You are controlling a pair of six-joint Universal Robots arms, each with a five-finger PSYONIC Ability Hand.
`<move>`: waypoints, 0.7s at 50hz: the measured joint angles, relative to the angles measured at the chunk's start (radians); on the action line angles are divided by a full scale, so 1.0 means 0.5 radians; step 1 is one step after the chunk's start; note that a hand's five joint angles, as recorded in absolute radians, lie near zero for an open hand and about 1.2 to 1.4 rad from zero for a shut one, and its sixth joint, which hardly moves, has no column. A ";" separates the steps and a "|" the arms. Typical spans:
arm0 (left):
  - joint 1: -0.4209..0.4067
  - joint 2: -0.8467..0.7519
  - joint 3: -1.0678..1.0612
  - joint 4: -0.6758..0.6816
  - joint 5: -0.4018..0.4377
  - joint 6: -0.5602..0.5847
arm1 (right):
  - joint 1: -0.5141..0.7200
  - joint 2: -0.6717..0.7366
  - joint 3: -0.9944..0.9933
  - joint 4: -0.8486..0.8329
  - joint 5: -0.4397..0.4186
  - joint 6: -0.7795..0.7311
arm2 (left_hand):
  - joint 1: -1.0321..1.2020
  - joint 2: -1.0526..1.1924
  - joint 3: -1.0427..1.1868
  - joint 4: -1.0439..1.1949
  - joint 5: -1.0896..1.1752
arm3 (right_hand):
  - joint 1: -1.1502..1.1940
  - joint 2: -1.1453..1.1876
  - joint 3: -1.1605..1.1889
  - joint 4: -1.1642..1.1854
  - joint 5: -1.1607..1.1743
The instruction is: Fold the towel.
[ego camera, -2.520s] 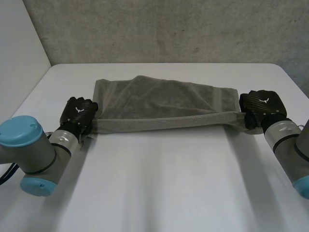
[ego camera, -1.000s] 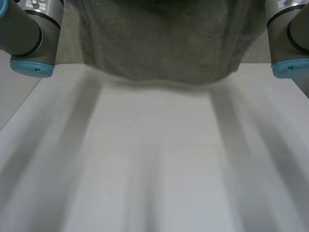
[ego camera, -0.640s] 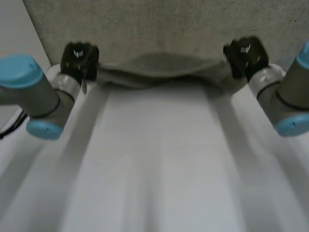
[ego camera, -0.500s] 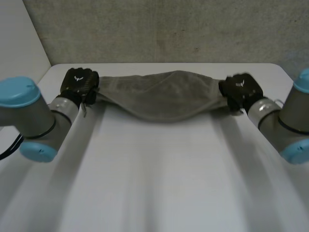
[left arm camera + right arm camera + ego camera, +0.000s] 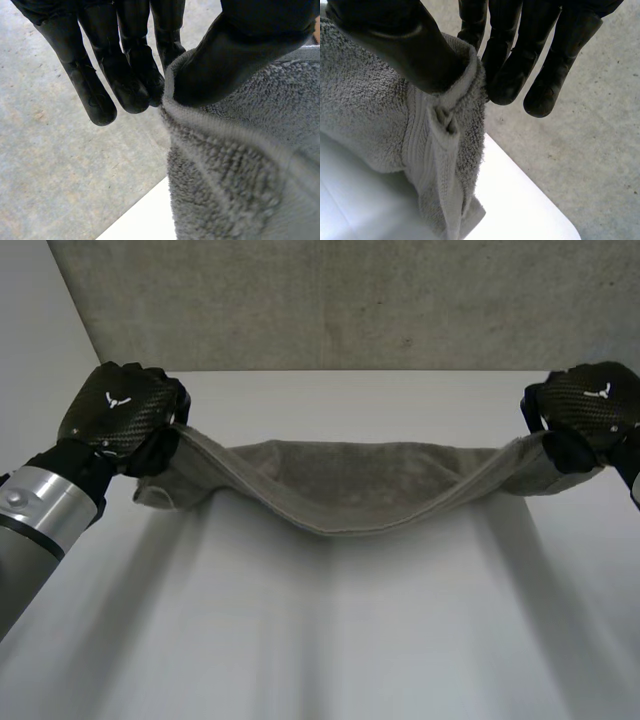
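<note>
Left hand [image 5: 120, 415], right hand [image 5: 590, 410] moved nearer; pinched towel [image 5: 350, 490] hem sags between.

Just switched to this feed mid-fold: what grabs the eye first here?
The grey towel stands out, strung between both arms and sagging in its middle over the white table. The left robot hand pinches one end and the right robot hand the other. In each wrist view, the thumb is clamped on the hem.
</note>
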 measured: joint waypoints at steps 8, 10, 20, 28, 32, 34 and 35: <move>-0.003 -0.294 0.179 0.016 0.018 0.045 | 0.022 0.431 -0.380 0.088 0.008 -0.024 | 0.000 0.000 0.000 0.000 0.000 | 0.001 0.000 0.000 0.000 0.000; -0.004 -0.417 0.266 0.013 0.013 0.081 | 0.032 0.571 -0.492 0.110 0.014 -0.030 | 0.000 0.000 0.000 0.000 0.000 | 0.001 0.000 0.000 0.000 0.000; -0.020 -1.128 0.860 -0.123 -0.007 0.379 | 0.160 1.314 -1.192 0.271 0.212 -0.200 | 0.000 0.000 0.000 0.000 0.000 | 0.002 0.000 0.001 0.000 0.000; -0.028 -1.567 1.328 -0.220 -0.007 0.473 | 0.226 1.581 -1.510 0.232 0.366 -0.264 | 0.000 0.000 0.000 0.000 0.000 | 0.002 0.000 0.001 0.000 0.000; -0.029 -1.719 1.505 -0.229 -0.007 0.475 | 0.252 1.655 -1.584 0.160 0.383 -0.263 | 0.000 0.000 0.000 0.000 0.000 | 0.002 0.000 0.001 0.000 0.000; -0.030 -1.768 1.560 -0.227 -0.007 0.473 | 0.259 1.687 -1.610 0.130 0.387 -0.262 | 0.000 0.000 0.000 0.000 0.000 | 0.002 0.000 0.001 0.000 0.000; -0.031 -1.794 1.587 -0.227 -0.008 0.472 | 0.262 1.707 -1.628 0.112 0.389 -0.261 | 0.000 0.000 0.000 0.000 0.000 | 0.002 0.000 0.001 0.000 0.000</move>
